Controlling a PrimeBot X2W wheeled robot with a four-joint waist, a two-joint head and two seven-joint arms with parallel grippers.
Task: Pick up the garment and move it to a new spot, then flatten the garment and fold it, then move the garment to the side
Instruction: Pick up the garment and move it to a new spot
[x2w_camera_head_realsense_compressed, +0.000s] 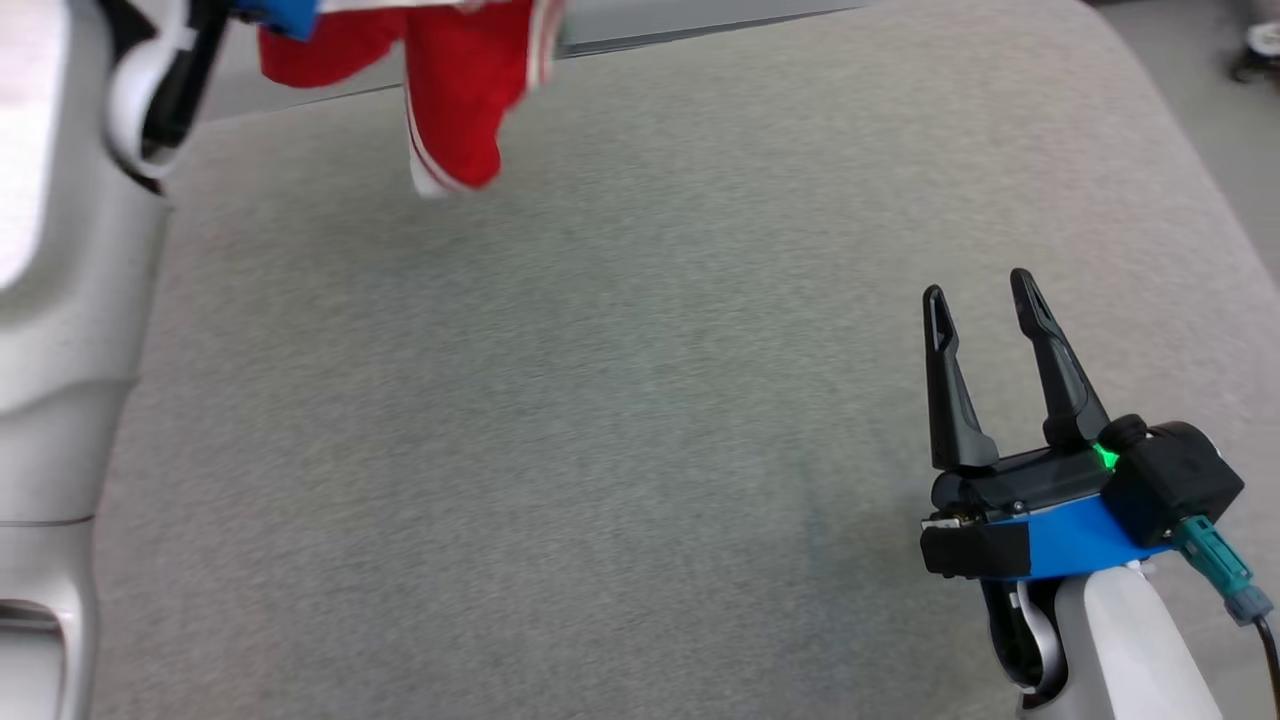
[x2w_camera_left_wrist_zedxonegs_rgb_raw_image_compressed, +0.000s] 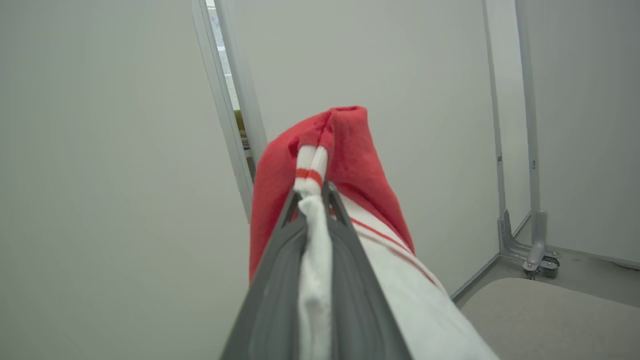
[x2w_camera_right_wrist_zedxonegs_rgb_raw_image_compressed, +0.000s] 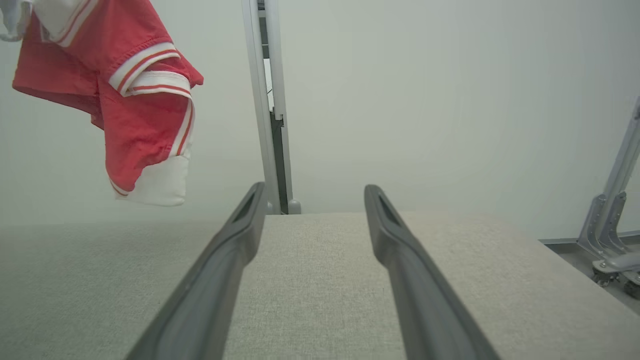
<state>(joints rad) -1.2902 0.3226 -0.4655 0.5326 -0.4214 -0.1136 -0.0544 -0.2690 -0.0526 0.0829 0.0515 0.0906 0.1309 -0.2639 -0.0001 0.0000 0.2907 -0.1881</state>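
Observation:
The garment (x2w_camera_head_realsense_compressed: 450, 80) is red with white striped trim and hangs in the air at the top left of the head view, clear of the grey padded table (x2w_camera_head_realsense_compressed: 600, 420). In the left wrist view my left gripper (x2w_camera_left_wrist_zedxonegs_rgb_raw_image_compressed: 314, 192) is shut on a white and red band of the garment (x2w_camera_left_wrist_zedxonegs_rgb_raw_image_compressed: 345, 150), cloth bunched between the fingers. The garment (x2w_camera_right_wrist_zedxonegs_rgb_raw_image_compressed: 135, 110) also dangles at the upper left of the right wrist view, above the table. My right gripper (x2w_camera_head_realsense_compressed: 982, 290) stands open low over the table's right side, nothing between its fingers (x2w_camera_right_wrist_zedxonegs_rgb_raw_image_compressed: 395, 235).
My pale left arm (x2w_camera_head_realsense_compressed: 60, 300) fills the left edge of the head view. Beyond the table's far edge stand pale wall panels with a metal post (x2w_camera_right_wrist_zedxonegs_rgb_raw_image_compressed: 270, 110). A frame on castors (x2w_camera_left_wrist_zedxonegs_rgb_raw_image_compressed: 537, 260) stands on the floor at the right.

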